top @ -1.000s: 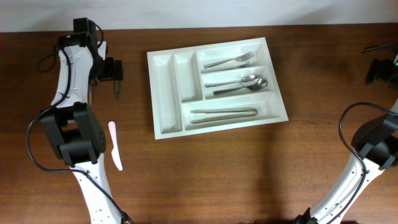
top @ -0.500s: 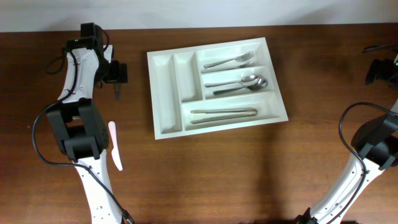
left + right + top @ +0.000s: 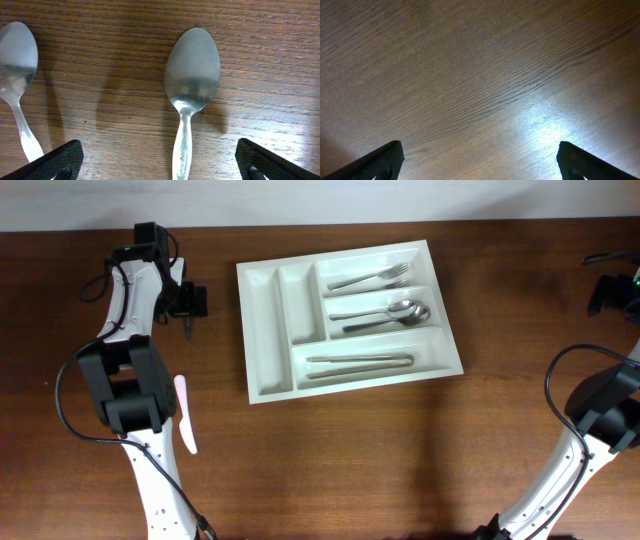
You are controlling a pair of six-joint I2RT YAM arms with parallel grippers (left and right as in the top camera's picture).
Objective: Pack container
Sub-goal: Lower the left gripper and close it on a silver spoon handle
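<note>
At mid-worktop (image 3: pixel 330 460), a little toward the far edge, the container (image 3: pixel 262 330) lay flat on the wood, well apart from both arms. Its three long compartments each held steel cutlery, while the two narrow upright ones looked bare.

Near the far left corner the left hand (image 3: pixel 160 161) hung low over the wood with its fingers spread wide and nothing between them. A loose spoon (image 3: pixel 191 85) lay bowl-up almost centred under the gap, its handle running back between the fingers. A second spoon (image 3: pixel 16 60) lay just beside it at the left edge of the wrist view. The right hand (image 3: pixel 480 161) was likewise spread, over bare wood at the far right.

The container was probably light, stiff thin plastic with a smooth base, so a push on its rim would likely slide it; the outer wall was the place to pinch or steady it. The spoon would be rigid, slick and low-lying. Its narrow neck just below the bowl seemed the best hold, with the fingers closing across the handle.
</note>
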